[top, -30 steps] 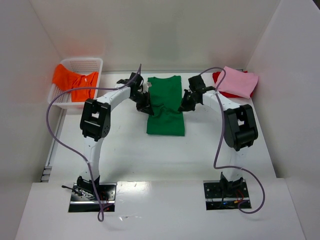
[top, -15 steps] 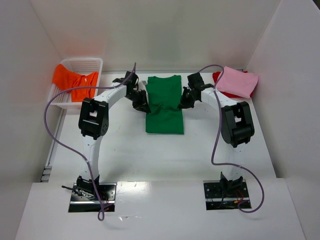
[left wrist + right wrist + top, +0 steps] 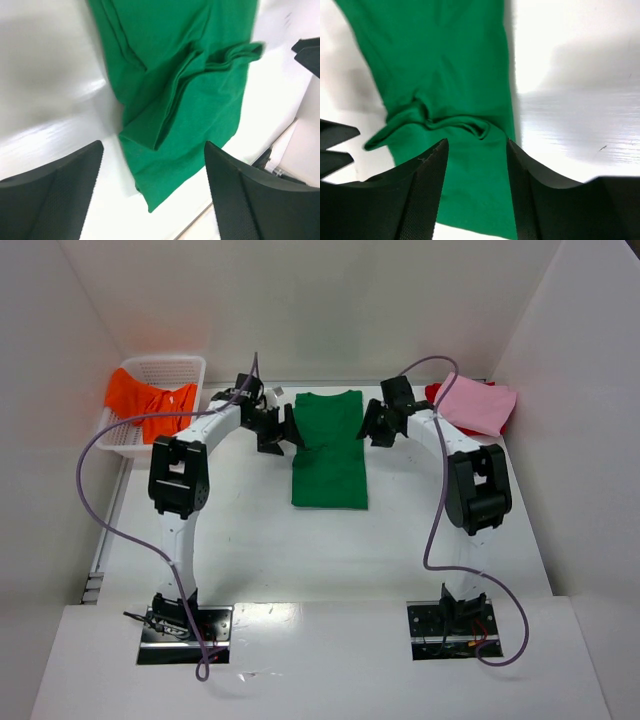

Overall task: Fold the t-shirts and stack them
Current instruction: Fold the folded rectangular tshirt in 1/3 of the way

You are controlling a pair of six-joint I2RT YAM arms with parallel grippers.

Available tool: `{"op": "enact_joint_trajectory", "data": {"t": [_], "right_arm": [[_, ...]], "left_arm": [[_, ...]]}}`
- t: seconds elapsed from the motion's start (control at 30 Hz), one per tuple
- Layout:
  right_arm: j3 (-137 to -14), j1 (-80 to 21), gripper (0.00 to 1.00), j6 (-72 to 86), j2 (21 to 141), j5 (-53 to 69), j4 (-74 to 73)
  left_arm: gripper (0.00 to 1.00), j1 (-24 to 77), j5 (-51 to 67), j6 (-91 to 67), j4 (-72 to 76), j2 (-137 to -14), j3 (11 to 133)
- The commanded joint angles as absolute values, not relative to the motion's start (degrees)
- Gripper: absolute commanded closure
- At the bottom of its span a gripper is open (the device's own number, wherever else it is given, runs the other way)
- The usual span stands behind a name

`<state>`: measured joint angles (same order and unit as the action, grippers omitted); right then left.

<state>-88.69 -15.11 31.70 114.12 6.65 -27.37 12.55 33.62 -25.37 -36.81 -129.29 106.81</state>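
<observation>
A bright green t-shirt (image 3: 330,455) lies folded into a narrow strip at the table's middle, collar end away from the arm bases. My left gripper (image 3: 286,430) hovers at its left edge and my right gripper (image 3: 371,426) at its right edge. Both are open and hold nothing. In the left wrist view the green t-shirt (image 3: 185,75) shows a creased fold below the left gripper (image 3: 155,197). The right wrist view has the green t-shirt (image 3: 440,65) under the right gripper (image 3: 477,192). An orange t-shirt (image 3: 150,405) hangs over the basket. A pink t-shirt (image 3: 478,405) rests folded on a red t-shirt (image 3: 436,393).
The white mesh basket (image 3: 160,362) stands at the back left against the wall. White walls close in the table on the left, back and right. Purple cables loop from both arms over the table sides.
Both grippers have opened and let go of the green t-shirt. They have drawn back a little toward the far side. The shirt stays folded as a strip.
</observation>
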Motion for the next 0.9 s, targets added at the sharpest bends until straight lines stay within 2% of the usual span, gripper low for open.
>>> {"op": "enact_joint_trajectory", "data": {"t": [0.0,0.03,0.07,0.1,0.13,0.2,0.23,0.27,0.33,0.47,0.87], "right_arm": [[-90.25,-14.77,0.45,29.97,107.61,5.73,-22.93],[-88.65,-14.77,0.45,29.97,107.14,6.71,-22.18],[-87.38,-14.77,0.50,30.08,107.01,8.37,-21.41],[-85.49,-14.77,0.58,30.60,106.43,9.39,-20.47],[-84.33,-14.77,0.61,31.02,106.00,10.36,-19.92],[-81.11,-14.77,0.72,32.33,105.39,12.21,-18.04],[-80.30,-14.77,0.75,32.40,105.38,12.38,-17.52],[-79.11,-14.77,0.77,32.87,105.38,13.92,-16.92],[-78.49,-15.29,0.80,32.87,106.20,15.10,-15.83],[-79.54,-16.81,0.81,32.34,109.19,16.17,-15.82],[-86.91,-17.31,0.81,30.76,119.33,15.64,-17.44]], "left_arm": [[0.14,11.95,35.86,-23.20,-32.29,-122.92,106.40],[0.17,11.95,35.86,-23.20,-31.43,-122.26,105.12],[0.20,11.95,35.86,-23.20,-30.84,-122.26,103.81],[0.24,11.95,36.00,-23.20,-30.41,-122.41,103.66],[0.30,11.95,36.67,-23.20,-30.27,-123.13,102.99],[0.53,11.95,37.70,-23.81,-29.10,-123.57,102.38],[0.60,11.95,37.71,-23.82,-29.01,-123.57,101.78],[0.72,11.95,37.71,-23.82,-28.31,-123.57,101.78],[0.82,11.95,37.71,-23.82,-28.30,-123.57,101.25],[0.87,11.95,38.31,-23.82,-28.27,-124.19,99.94],[0.86,11.95,39.42,-23.82,-28.39,-129.39,103.46]]}}
